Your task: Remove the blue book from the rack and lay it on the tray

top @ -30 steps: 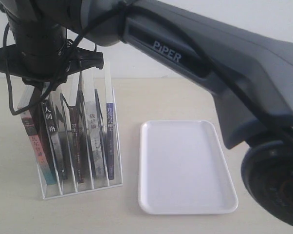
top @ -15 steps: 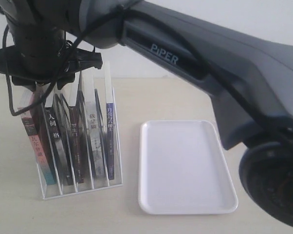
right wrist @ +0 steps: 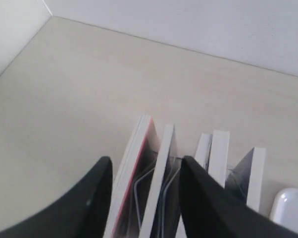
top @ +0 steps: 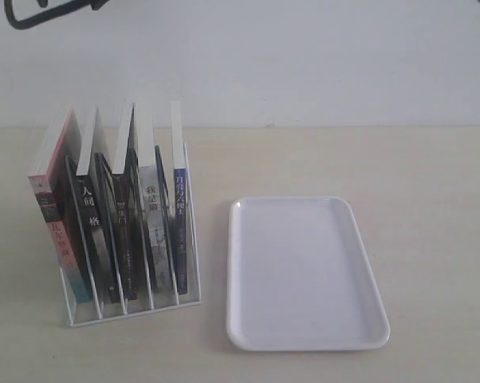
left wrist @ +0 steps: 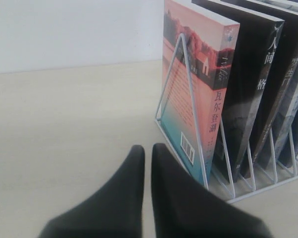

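blue book (top: pixel 180 231): stands upright in the end slot of the rack, on the side nearest the tray; turns a narrow blue spine with white characters toward the exterior camera; touches neither gripper.
rack (top: pixel 133 306): sits on the table left of the tray in the exterior view, near it but apart; holds five upright books between white wire loops.
tray (top: pixel 308 345): lies flat on the table, white, rounded at the corners, low at the rim.
left gripper (left wrist: pixel 145 148): hangs low over the table away from the rack, out of the exterior view; narrow, black fingers drawn almost together with only a thin slit between them; grips nothing.
right gripper (right wrist: pixel 146 159): hovers above the book tops, looking down on them; partly open, framing the pink-covered book and its neighbour between the two black fingers in the right wrist view; clamps nothing.
pink-covered book (left wrist: pixel 193 94): fills the slot farthest from the blue book; stands behind a triangular wire loop in the left wrist view.
black-spined books (top: pixel 87 231): occupy the second and third slots counted from the pink end.
grey-spined book (top: pixel 151 231): stands just beside the blue book, on the side away from the tray.
cable (top: pixel 25 17): loops black across the top left corner of the exterior view, against the wall.
table (top: pixel 431 199): pale, wood-toned, under rack and tray.
wall (top: pixel 304 56): plain white, behind the table.
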Tool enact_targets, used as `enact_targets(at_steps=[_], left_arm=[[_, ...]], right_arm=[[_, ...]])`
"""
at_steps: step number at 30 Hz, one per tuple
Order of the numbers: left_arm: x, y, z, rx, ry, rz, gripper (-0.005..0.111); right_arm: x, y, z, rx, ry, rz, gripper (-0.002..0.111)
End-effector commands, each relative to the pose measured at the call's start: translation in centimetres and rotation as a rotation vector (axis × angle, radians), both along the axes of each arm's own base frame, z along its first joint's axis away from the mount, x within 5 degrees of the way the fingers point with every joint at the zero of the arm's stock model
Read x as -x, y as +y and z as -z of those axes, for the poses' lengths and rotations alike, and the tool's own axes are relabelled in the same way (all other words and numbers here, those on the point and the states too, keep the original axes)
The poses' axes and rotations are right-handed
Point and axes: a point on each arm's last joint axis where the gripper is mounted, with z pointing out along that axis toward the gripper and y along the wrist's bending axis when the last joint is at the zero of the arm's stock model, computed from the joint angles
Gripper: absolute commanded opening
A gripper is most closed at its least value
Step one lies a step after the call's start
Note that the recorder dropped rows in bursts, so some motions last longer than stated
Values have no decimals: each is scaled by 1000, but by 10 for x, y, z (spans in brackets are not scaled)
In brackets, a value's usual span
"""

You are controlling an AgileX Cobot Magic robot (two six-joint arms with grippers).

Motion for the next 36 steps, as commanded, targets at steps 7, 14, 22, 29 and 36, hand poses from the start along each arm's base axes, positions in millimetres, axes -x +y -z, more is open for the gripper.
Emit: enact_targets(at_steps=[7,14,22,29,36], left_arm=[[0,0,1,6,2,-5,5],[0,0,1,6,2,-5,5],[0,0,1,6,2,-5,5],[0,0,1,6,2,-5,5],[0,0,1,6,2,-5,5]], right_arm=[[-38,-15,43,154,65,53,42],[-57,-28,83,267,150,90,42],[-60,-31,100,315,189,89,42],[-59,-24,120,322,261,56,42],[-62,-22,128,346,262,58,42]])
